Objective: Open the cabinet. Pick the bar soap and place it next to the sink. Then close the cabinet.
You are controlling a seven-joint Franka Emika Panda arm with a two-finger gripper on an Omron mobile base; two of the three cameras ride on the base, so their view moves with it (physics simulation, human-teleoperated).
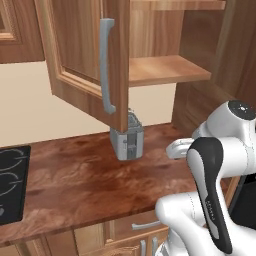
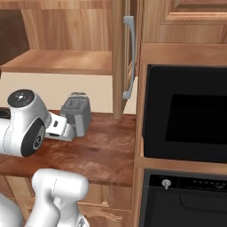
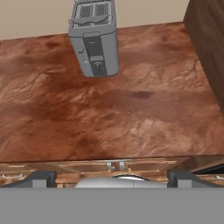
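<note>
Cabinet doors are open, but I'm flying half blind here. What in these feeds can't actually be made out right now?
- Gripper: only the finger tips show in the hand view; holding nothing.
- Cabinet interior: left base view, the open door hides the left part; the upper shelf is cut by the top edge.
- Toaster: top partly behind that door.
- Stove: cut by the left edge.

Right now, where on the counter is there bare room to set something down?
The counter lies bare between the cooktop and the toaster, and in front of the toaster to the front edge. The open cabinet door hides part of the toaster in the left base view, but is not above it.
</note>
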